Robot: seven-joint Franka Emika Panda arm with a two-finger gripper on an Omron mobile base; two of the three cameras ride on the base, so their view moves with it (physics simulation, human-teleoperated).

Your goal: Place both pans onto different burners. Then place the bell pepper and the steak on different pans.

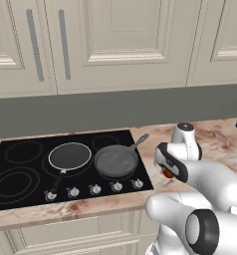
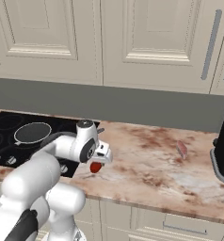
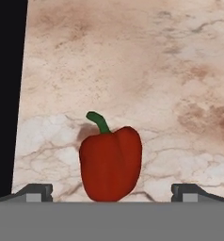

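Hand view: bell pepper [image 3: 111,163] sits low centre of frame on the marbled bench [image 3: 132,70], green stem up. Gripper [image 3: 112,192] is spread wide, one fingertip either side of it, touching nothing. Judged light, firm, glossy, so likely slippery; grasp across the broad mid-body, not the stem. Left base view: both pans, dark one [image 1: 69,156] and grey one [image 1: 116,160], already on the cooktop [image 1: 21,164].

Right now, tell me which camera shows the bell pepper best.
The hand view: the bell pepper sits whole on the marble counter, green stem up, between the open hand's fingertips. The right base view shows a small red piece under the hand; the left base view, a red sliver behind the arm.
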